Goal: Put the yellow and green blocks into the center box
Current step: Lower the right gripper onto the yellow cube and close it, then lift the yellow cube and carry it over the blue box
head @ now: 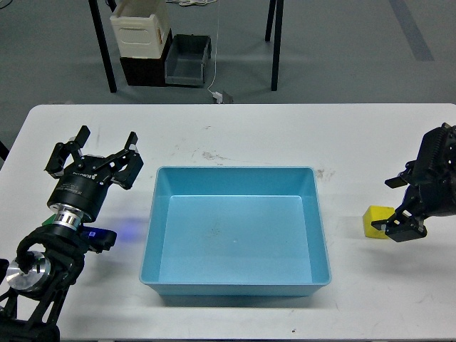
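The blue center box [236, 283] sits mid-table and holds nothing. The yellow block [375, 219] lies on the white table [285, 135] to the box's right. My right gripper [396, 207] is just right of the block, with its fingers spread; the lower fingertip covers the block's right edge. My left gripper [92, 154] is open and holds nothing, left of the box's far left corner. A small green patch [45, 222] shows behind my left wrist; I cannot tell what it is.
Beyond the table's far edge, on the floor, stand a cream and black crate stack [141, 39] and a grey bin [188, 60] between black table legs. The right arm fills the table's right edge.
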